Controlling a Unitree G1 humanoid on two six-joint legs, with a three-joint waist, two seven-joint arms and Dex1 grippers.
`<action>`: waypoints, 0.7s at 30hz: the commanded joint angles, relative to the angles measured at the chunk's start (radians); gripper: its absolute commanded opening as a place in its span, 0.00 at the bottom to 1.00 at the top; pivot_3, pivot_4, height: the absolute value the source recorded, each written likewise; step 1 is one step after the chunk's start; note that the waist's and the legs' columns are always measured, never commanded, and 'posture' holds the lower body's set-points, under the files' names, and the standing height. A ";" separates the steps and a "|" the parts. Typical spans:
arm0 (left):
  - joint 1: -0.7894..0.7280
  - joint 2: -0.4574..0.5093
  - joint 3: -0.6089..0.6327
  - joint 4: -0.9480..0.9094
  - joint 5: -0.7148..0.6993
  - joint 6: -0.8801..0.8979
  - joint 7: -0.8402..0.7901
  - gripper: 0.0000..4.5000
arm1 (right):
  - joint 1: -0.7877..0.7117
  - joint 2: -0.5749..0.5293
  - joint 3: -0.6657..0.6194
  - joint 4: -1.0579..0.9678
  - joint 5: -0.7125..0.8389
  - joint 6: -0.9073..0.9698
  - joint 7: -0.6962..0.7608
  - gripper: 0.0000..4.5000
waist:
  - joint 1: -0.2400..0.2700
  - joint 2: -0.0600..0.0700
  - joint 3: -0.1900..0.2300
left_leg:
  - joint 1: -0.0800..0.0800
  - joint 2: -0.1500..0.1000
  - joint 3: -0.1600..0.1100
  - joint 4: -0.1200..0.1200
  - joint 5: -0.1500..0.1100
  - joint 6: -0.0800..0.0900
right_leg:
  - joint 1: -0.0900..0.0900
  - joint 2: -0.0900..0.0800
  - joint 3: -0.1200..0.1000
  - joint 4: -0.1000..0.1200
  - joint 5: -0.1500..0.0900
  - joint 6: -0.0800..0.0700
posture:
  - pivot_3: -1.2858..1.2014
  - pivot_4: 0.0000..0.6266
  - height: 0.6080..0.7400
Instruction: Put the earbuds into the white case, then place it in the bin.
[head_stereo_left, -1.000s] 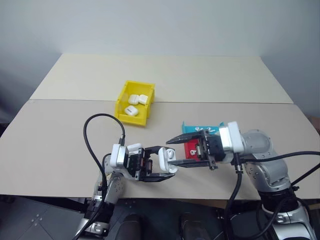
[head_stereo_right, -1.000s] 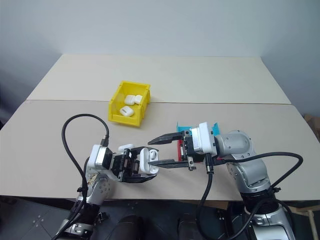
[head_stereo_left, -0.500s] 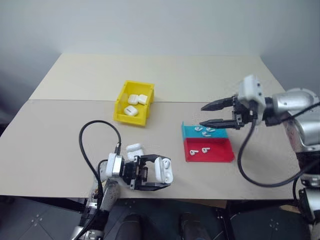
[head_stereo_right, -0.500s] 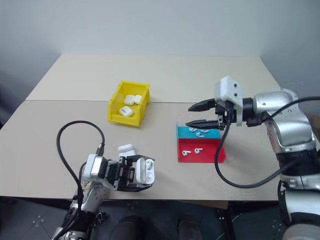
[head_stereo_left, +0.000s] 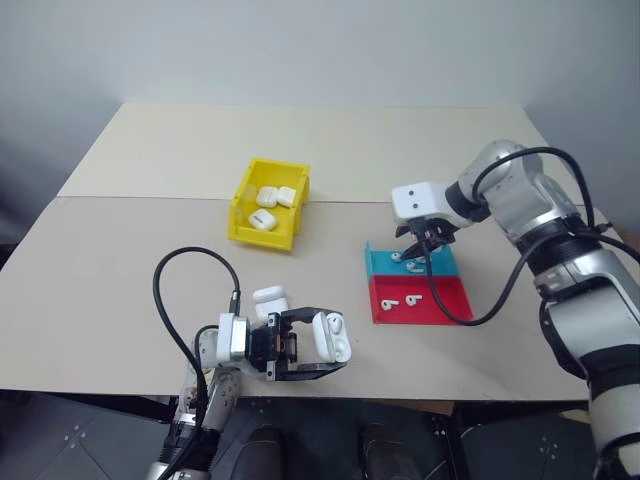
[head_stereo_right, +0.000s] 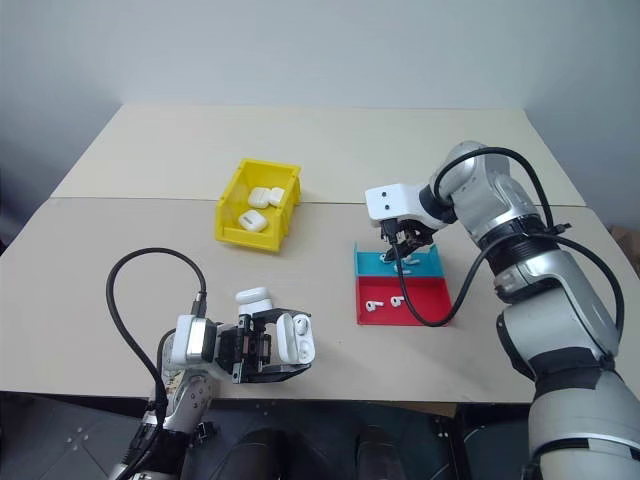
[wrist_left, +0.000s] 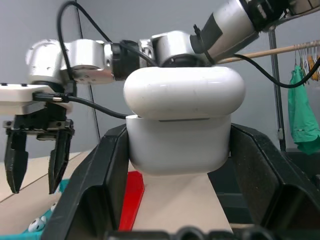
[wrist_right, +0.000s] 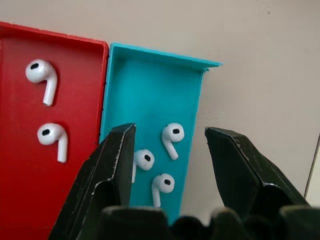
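Holding the white case (head_stereo_left: 328, 336) above the tabletop's near edge, the left gripper (head_stereo_left: 318, 345) has its jaws clamped on the body, and the lid stands open with the wells showing; one bud already sits inside. Just behind that hand, a second case (head_stereo_left: 268, 296) lies closed on the tabletop (head_stereo_left: 120, 270). Farther in and toward the right edge sits the shallow tray (head_stereo_left: 455, 300), its red half nearer and its blue half beyond: two earbuds (wrist_right: 48, 113) lie in the red part and three more in the blue. The right gripper (head_stereo_left: 421, 244) hangs over the blue half, pointing steeply down, jaws apart and empty, straddling the cluster of three from above without touching any of them. Farther again, near the seam across the middle of the tabletop and left of centre, the bin (head_stereo_left: 243, 212) holds three closed cases. By my judgement, several cases are finished, and for this one a pick from the tray is about to start; loading the other bud, shutting the lid and dropping it in the bin are all left.
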 joint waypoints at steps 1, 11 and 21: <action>0.011 0.001 -0.007 -0.034 -0.004 -0.022 0.012 0.61 | -0.061 0.040 0.025 0.107 -0.078 -0.085 -0.014 0.59 | -0.001 0.000 0.000 | 0.000 0.000 0.000 0.000 0.000 0.000 | 0.000 0.000 0.000 0.000 0.000 0.000 | 0.52 0.24 1.00; 0.012 0.002 -0.011 -0.029 0.001 -0.039 0.032 0.61 | -0.089 0.127 0.031 0.301 -0.193 -0.249 -0.089 0.59 | -0.002 0.001 0.000 | 0.000 0.000 0.000 0.000 0.000 0.000 | 0.000 0.000 0.000 0.001 0.000 0.000 | 0.52 0.24 1.00; 0.005 0.005 -0.013 -0.021 0.003 -0.047 0.039 0.61 | -0.102 0.153 0.029 0.378 -0.255 -0.325 -0.172 0.59 | -0.006 0.001 0.000 | 0.001 0.000 0.000 0.000 0.000 0.000 | 0.000 0.000 0.000 0.001 0.000 0.000 | 0.52 0.24 1.00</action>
